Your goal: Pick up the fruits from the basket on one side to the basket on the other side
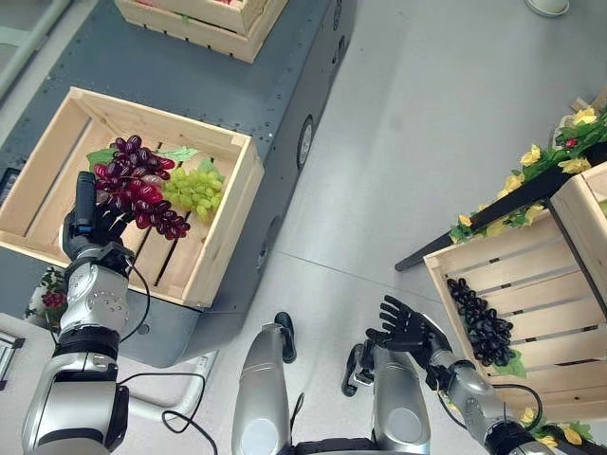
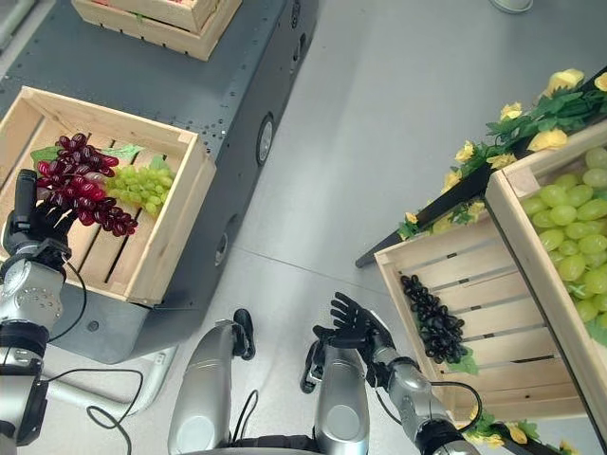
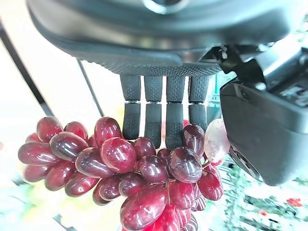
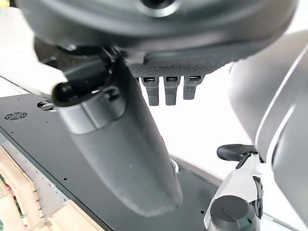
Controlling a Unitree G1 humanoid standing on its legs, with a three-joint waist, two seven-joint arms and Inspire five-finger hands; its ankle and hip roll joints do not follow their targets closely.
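A pale wooden crate (image 1: 230, 204) on a dark platform at my left holds a bunch of red grapes (image 1: 137, 190) and a bunch of green grapes (image 1: 194, 190). My left hand (image 1: 95, 226) is inside this crate, against the near side of the red grapes (image 3: 120, 163). Its fingers (image 3: 153, 110) are closed on the bunch. A second crate (image 1: 541, 270) at my lower right holds black grapes (image 1: 484, 322). My right hand (image 1: 408, 327) hovers left of that crate, over the floor, with its fingers spread and nothing in it.
Another wooden crate (image 1: 204, 24) stands further back on the dark platform (image 1: 285, 85). A higher crate with green grapes (image 2: 569, 227) sits at the far right, edged by a garland of yellow flowers (image 1: 531, 171). Grey floor lies between the two sides.
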